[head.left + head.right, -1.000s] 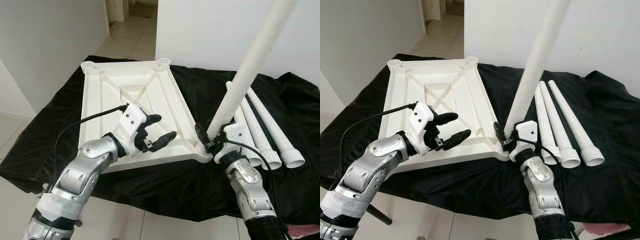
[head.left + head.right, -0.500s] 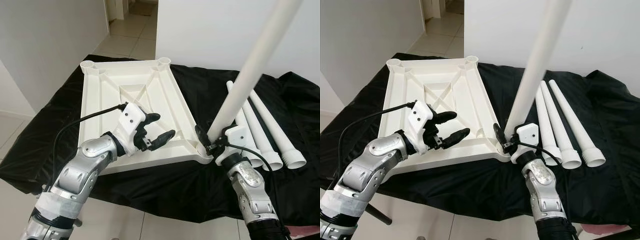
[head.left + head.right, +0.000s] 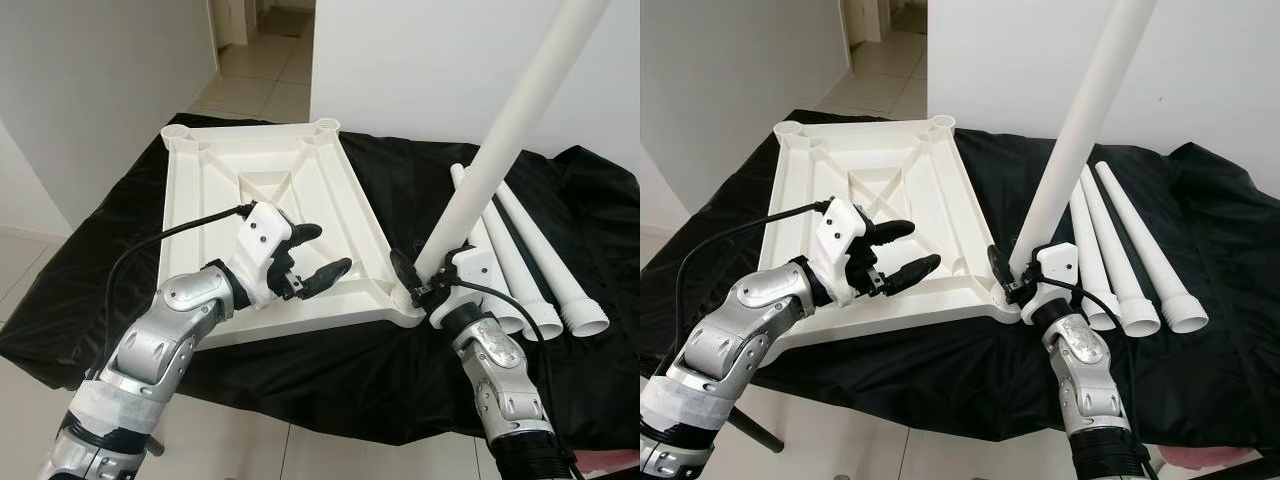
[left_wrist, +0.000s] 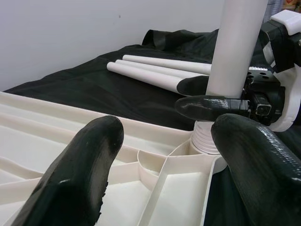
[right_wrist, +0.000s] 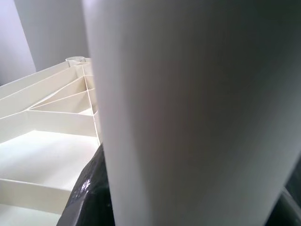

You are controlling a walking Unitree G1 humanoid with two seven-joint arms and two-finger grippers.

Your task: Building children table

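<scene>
A white-walled room with pale floor tiles [image 3: 265, 75] opens at the back into a doorway, and in front of the far wall stands a worktop draped in crumpled black cloth [image 3: 100, 270] that hangs over its edges. On the left half of the worktop lies the white plastic tabletop [image 3: 250, 190], underside up, its ribs and diagonal braces showing and a round leg socket at each far corner. At its near right corner a long white leg [image 3: 480, 170] stands in the socket, leaning up and away to the right, out past the top of the view. The right gripper [image 3: 415, 283] is clamped round the base of this leg, just above the socket. The left gripper [image 3: 315, 255] hangs over the near part of the tabletop with its fingers [image 4: 77, 174] apart and holding nothing, pointed toward the standing leg. Three more white legs [image 3: 1130, 255] lie side by side on the cloth toward the worktop's right edge, their wide ribbed ends nearest the robot, just beside the right gripper.
</scene>
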